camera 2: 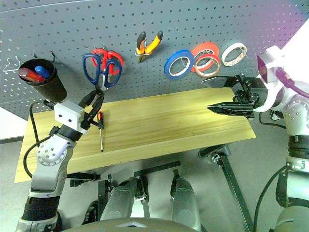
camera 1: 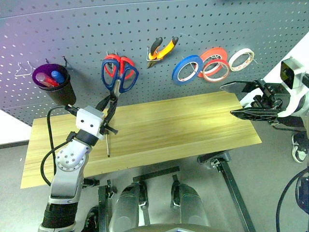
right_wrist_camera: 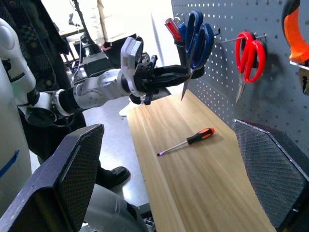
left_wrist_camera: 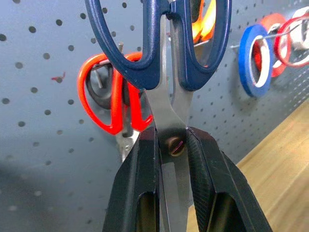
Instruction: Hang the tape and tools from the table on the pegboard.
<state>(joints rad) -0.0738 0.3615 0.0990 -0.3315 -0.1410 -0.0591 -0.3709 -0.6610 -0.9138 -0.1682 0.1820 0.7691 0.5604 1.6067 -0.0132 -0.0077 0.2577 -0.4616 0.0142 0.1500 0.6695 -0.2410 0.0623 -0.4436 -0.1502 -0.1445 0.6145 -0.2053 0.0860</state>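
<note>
My left gripper (left_wrist_camera: 169, 159) is clamped on the rigid, slick steel blades of the blue scissors (camera 1: 119, 76), handles up at the pegboard (camera 1: 159, 21), so I'd grip near the pivot; right gripper (camera 2: 224, 94) gapes empty above the tabletop (camera 1: 183, 121).

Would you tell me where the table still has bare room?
The table is bare from the screwdriver across to the right gripper. Only the screwdriver lies at the left, below where the left gripper holds the blue scissors.
</note>
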